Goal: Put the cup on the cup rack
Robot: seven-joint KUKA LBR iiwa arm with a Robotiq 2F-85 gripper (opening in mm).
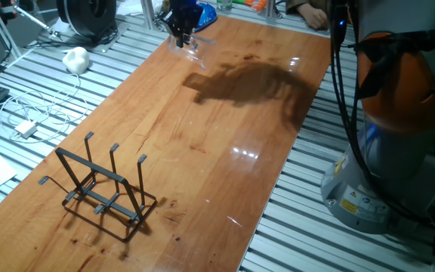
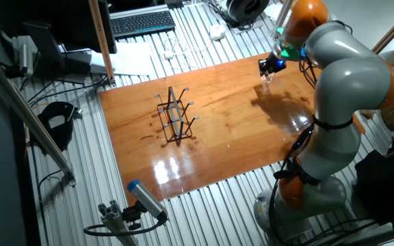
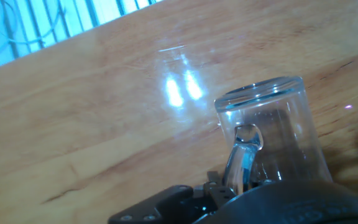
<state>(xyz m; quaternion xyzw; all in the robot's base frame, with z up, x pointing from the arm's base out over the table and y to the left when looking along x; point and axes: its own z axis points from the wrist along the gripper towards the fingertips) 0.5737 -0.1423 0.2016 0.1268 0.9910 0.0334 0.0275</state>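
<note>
Between the jaws, the cup looks clamped by its handle at the counter's far end, well apart from the rack. That thin glass hold could let the cup swing or slip in transit, missing a prong.

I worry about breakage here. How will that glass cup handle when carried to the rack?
The cup looks like thin clear glass, so probably rigid but fragile if knocked. Its smooth, shiny wall may be slippery in the pincer. The wire rack is hard metal, so contact should be gentle.
</note>
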